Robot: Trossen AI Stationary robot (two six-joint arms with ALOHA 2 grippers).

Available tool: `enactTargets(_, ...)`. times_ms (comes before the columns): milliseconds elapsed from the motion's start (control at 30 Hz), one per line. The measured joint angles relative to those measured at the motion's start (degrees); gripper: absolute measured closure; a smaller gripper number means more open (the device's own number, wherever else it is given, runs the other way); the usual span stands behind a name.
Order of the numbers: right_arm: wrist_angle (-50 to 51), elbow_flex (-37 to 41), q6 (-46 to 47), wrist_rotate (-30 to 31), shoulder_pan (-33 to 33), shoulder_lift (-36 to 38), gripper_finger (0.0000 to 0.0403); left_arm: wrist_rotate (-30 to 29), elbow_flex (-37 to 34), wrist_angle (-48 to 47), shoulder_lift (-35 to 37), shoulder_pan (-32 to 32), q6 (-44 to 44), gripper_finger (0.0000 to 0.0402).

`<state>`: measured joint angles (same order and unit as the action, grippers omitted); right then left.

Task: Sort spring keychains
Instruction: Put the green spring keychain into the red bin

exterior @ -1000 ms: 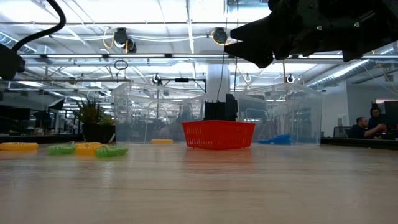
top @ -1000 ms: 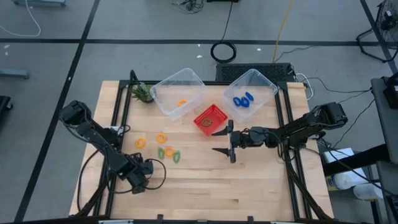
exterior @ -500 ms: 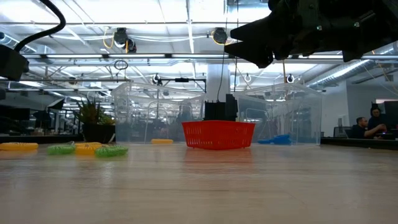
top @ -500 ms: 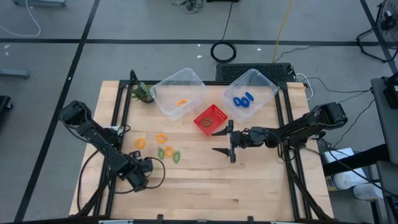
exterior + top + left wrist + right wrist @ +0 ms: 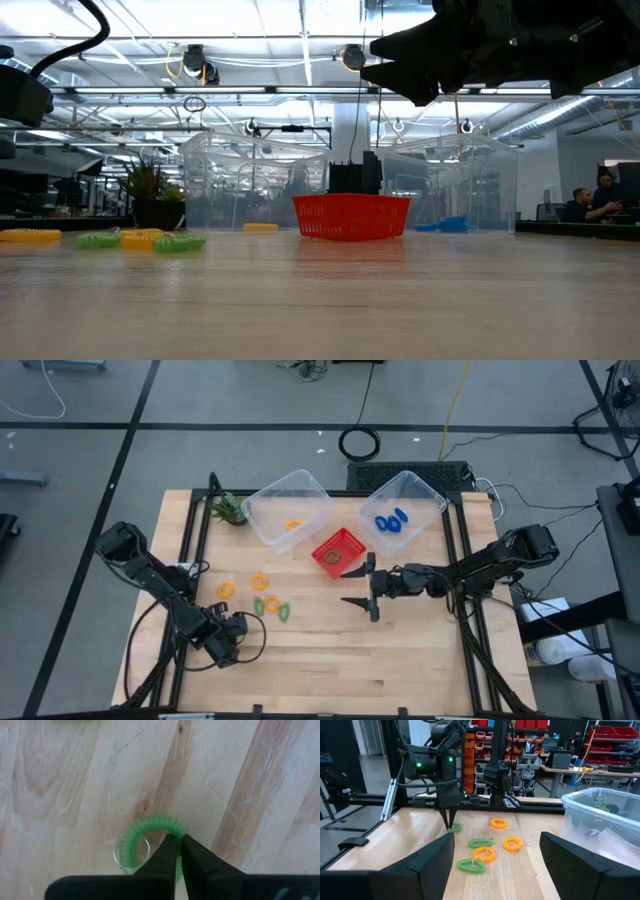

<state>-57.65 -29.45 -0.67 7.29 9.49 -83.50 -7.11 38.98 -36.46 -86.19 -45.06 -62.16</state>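
Observation:
My left gripper point(image 5: 178, 851) points down near the table's front left point(image 5: 228, 645) and is shut on a green spring keychain point(image 5: 150, 825), whose metal ring point(image 5: 131, 853) lies beside it. Several more orange and green keychains point(image 5: 262, 598) lie loose on the wood farther in. One orange keychain point(image 5: 292, 525) lies in the left clear bin point(image 5: 262, 495), and blue ones point(image 5: 390, 521) in the right clear bin point(image 5: 425, 495). My right gripper point(image 5: 358, 588) hangs open and level above the table, next to the red basket point(image 5: 338, 550). My left gripper pinches one side of the green keychain's coiled loop point(image 5: 176, 833) between its two fingers. The fingers come from above, pointing down, and stand across the coil. The loop lies flat on the table point(image 5: 454, 826).
A small green plant point(image 5: 228, 509) stands at the far left by the left bin. Bare wood stretches along the table's near side point(image 5: 380, 660). Beyond the table, in the low view, two people sit at the far right point(image 5: 590, 205).
My left hand has turned a little in place over the green keychain. The earlier frames hide its fingers.

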Motion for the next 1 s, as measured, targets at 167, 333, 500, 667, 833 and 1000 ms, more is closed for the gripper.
enactTargets(167,-0.96,-0.02,0.00,-0.02,0.01,0.00,0.0124,-0.71,0.00,0.21,0.00,0.02,-0.73,0.0395)
enactTargets(333,-0.89,-0.02,0.00,-0.04,0.01,0.00,0.0124,-1.26,-0.04,1.31,0.00,0.02,0.82,0.0396)
enactTargets(500,-0.85,-0.02,0.00,-0.06,0.01,0.00,0.0124,-2.23,0.35,1.78,0.02,0.02,3.40,0.0396)
enactTargets(667,-0.96,0.00,0.00,0.00,0.01,0.00,0.0124,-7.85,0.48,4.80,-0.17,0.08,5.21,0.0396)
enactTargets(833,-4.61,-0.01,1.46,-0.03,0.01,0.00,0.0124,-14.20,0.44,10.42,-0.15,0.97,9.20,0.0396)
enactTargets(1000,-7.38,-0.02,3.04,-0.07,0.01,0.04,0.0124,-14.99,0.46,17.42,-0.11,4.65,14.55,0.0396)
